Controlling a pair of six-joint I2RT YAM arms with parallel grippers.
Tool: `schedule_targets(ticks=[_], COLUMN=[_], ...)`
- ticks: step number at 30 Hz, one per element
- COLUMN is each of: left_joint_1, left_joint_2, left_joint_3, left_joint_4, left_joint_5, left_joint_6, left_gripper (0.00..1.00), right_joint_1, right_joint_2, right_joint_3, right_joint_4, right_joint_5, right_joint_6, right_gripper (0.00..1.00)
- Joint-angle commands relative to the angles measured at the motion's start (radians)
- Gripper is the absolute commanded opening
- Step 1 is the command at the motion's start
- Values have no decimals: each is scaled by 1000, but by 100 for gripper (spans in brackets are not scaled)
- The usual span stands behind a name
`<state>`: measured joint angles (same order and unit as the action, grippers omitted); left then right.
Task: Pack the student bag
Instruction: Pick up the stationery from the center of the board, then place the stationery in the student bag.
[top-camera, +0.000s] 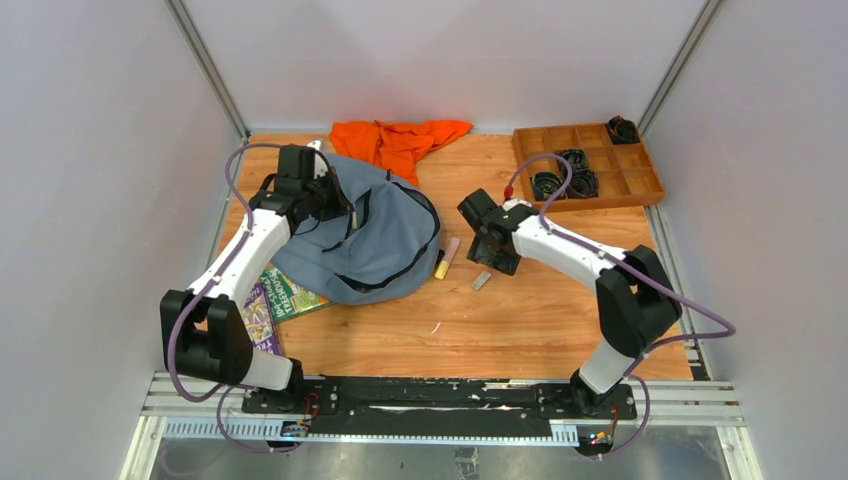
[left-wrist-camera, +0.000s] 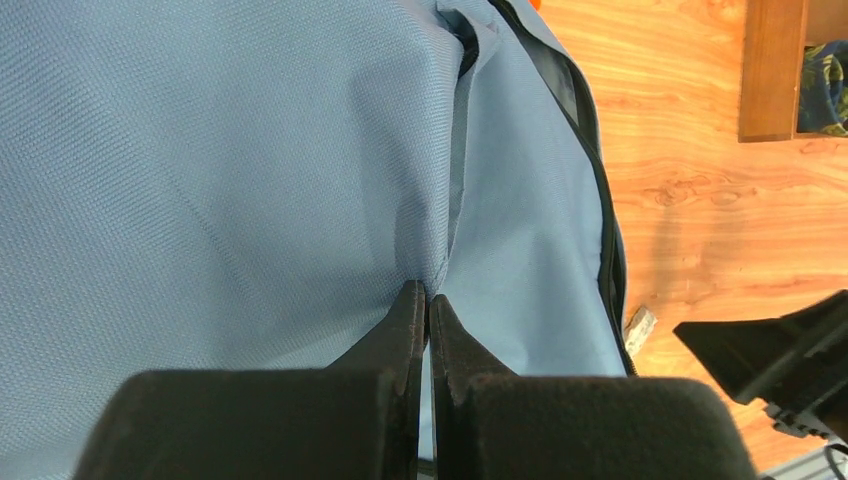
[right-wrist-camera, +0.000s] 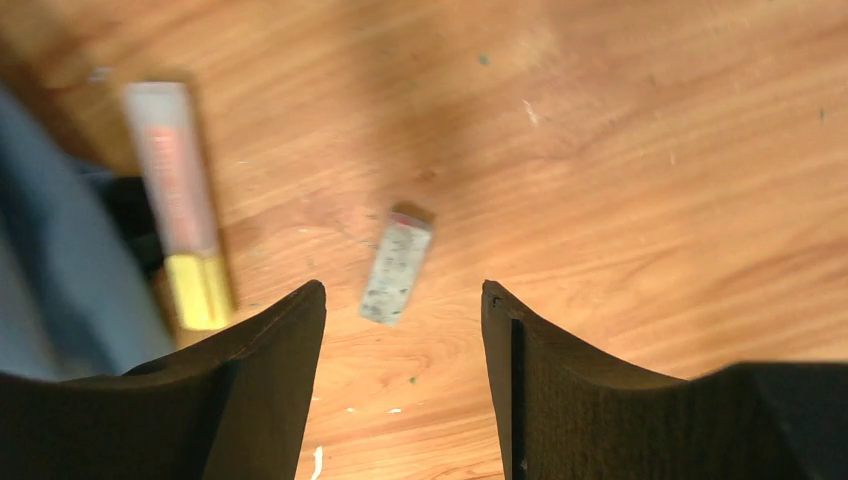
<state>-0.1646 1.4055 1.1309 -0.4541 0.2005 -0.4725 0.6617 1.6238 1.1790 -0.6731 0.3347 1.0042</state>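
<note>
Wood-grain table (top-camera: 480, 340) carries everything, walled in by pale panels on three sides. Largest on it is the student bag (top-camera: 375, 240), a slumped grey-blue backpack lying on the left half, nearer the far edge than the near one, with a dark zipper line curving along its right side. Behind it, against the far edge, an orange cloth (top-camera: 395, 138) lies crumpled and touches the bag's far rim. A wooden tray (top-camera: 632, 182) with compartments sits in the far right corner, and several of its cells hold black coiled items (top-camera: 565, 180) too small to identify. Two books lie near the left edge: a green one (top-camera: 290, 298) tucked partly under the bag's near side, and a purple one (top-camera: 258, 325) partly hidden by the left arm. The left gripper (left-wrist-camera: 425, 298) is over the bag's left part, its fingers pressed together on a puckered crease of the blue fabric. The right gripper (right-wrist-camera: 400, 290) hangs just right of the bag near the middle of the table, its jaws spread wide and holding nothing. A pink marker with a yellow cap (right-wrist-camera: 180, 210) lies just beside the bag's right edge. Smallest is a speckled grey eraser (right-wrist-camera: 397, 270), lying flat on the wood below the gap between the right fingers.
</note>
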Motion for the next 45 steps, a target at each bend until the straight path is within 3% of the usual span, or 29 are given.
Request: schedule_targets(ticks=[1,13,16,23,31,40,45], left_joint_1=[0,0,0,2,4,6,19], left_joint_2=[-9,10,13,3,-20,-21,-19], left_joint_3=[-17,-23,-21,-15,-19,-39,-31], left_joint_4=[38,47,50,36,43,78,74], left_joint_5=[66,81,88,76,73,108,120], left_joint_6=[-15,-9,-12,-6,-3,-37,-40], left_gripper=[0,0,0,0,0,0,0], right_joint_1=[-8,-29,-37,-49,-26,45,80], right_joint_2=[47,178,174,75,-26,258,385], right_joint_3=[-4,-51,-64,-37,9,339,487], right_joint_4=[-124,5,13,84,504,571,538], right_joint_5=[27,-159,-170,-224,-556,-855,-883], right_joint_6=[132,155,158,15,-233,-288,-336], right_gripper=[64,62,53,16,22,21,25])
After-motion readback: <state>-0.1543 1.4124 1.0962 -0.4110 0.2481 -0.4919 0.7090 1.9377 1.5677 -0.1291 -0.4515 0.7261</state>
